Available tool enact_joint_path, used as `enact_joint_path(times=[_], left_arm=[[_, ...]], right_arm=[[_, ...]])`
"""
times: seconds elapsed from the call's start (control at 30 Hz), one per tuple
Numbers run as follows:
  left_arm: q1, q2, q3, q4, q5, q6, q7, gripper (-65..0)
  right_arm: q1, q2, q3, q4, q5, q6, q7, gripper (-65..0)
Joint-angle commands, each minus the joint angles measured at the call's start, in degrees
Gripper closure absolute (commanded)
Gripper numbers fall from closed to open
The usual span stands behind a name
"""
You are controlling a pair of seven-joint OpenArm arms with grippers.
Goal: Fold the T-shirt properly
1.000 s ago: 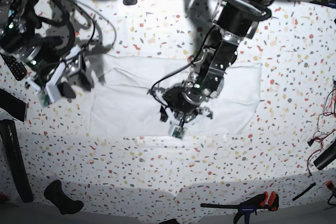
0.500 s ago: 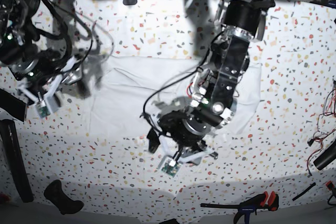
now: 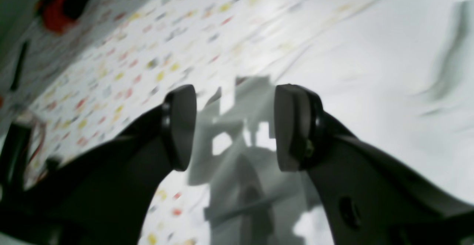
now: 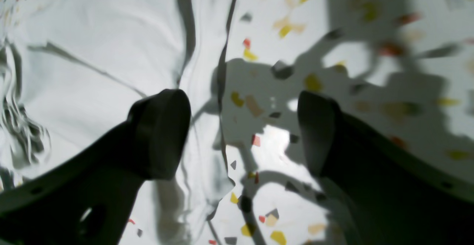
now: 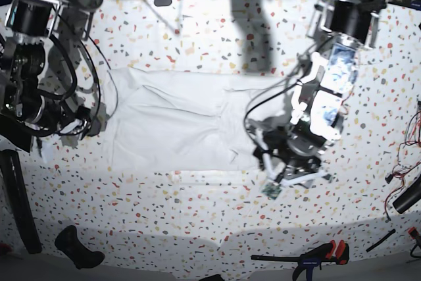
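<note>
The T-shirt (image 5: 177,120) lies flat on the speckled tabletop as a wide white rectangle with soft creases. My left gripper (image 5: 291,174) hovers over its front right part, by the front edge. In the left wrist view this gripper (image 3: 233,126) is open with nothing between its fingers, and the T-shirt (image 3: 370,70) lies below and to the right. My right gripper (image 5: 69,126) hangs just off the shirt's left edge. It (image 4: 240,133) is open and empty, straddling the cloth's edge, with the T-shirt (image 4: 92,59) on the left.
Black tools (image 5: 16,195) lie along the table's left edge and a black handle (image 5: 77,248) at the front left. A clamp with red and blue grips (image 5: 319,255) rests at the front right. Loose cables (image 5: 404,169) hang at the right edge.
My left gripper has opened and swung from the shirt's middle toward its front right. My right gripper has opened and come down beside the shirt's left edge.
</note>
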Motion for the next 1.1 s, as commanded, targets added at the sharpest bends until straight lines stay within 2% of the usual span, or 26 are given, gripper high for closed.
enact_joint_path(times=[0.0,0.03,0.1,0.27,0.4,0.5,0.63,0.8,0.93,1.0,1.07], left_arm=[[-0.6,-1.0,-0.2,1.0,0.0,0.8,-1.0,-32.5],[0.0,-2.1,-0.2,1.0,0.0,1.6,-1.4,-32.5],[1.2,-3.9,-0.2,1.0,0.0,3.3,-2.1,-32.5],[3.9,-7.3,-0.2,1.0,0.1,7.2,-3.6,-32.5],[5.7,-8.6,-0.2,1.0,0.3,8.0,-3.8,-32.5],[7.0,-9.0,-0.2,1.0,1.6,8.6,-3.7,-32.5],[8.8,-9.0,-0.2,1.0,3.2,11.8,-1.6,-32.5],[10.4,-9.0,-0.2,1.0,5.1,12.0,-2.1,-32.5],[10.4,-9.0,-0.2,1.0,5.1,12.0,-2.8,-32.5],[10.4,-9.0,-0.2,1.0,4.9,12.0,-2.9,-32.5],[10.4,-9.0,-0.2,1.0,4.9,12.0,-3.0,-32.5]], right_arm=[[2.1,1.0,0.3,-1.7,0.5,2.3,0.7,-46.6],[2.8,1.0,0.3,-4.6,0.5,4.0,0.6,-46.6],[3.6,1.0,0.3,-9.3,1.0,5.1,0.4,-46.6],[3.7,0.9,0.3,-14.6,8.5,5.1,-3.6,-46.6],[3.7,0.9,0.3,-14.6,12.5,5.1,-6.7,-46.6],[3.7,0.6,0.3,-14.6,12.0,5.1,-6.7,-46.6],[3.7,-1.4,0.3,-14.6,10.7,5.1,-6.7,-46.6],[3.7,-5.0,0.3,-14.5,9.0,5.1,-6.9,-46.6],[3.7,-6.6,0.3,-14.5,9.0,5.1,-7.0,-46.5],[3.7,-6.6,0.3,-14.5,9.0,5.1,-7.0,-43.8],[3.7,-6.5,0.3,-14.5,9.0,5.1,-7.0,-35.2]])
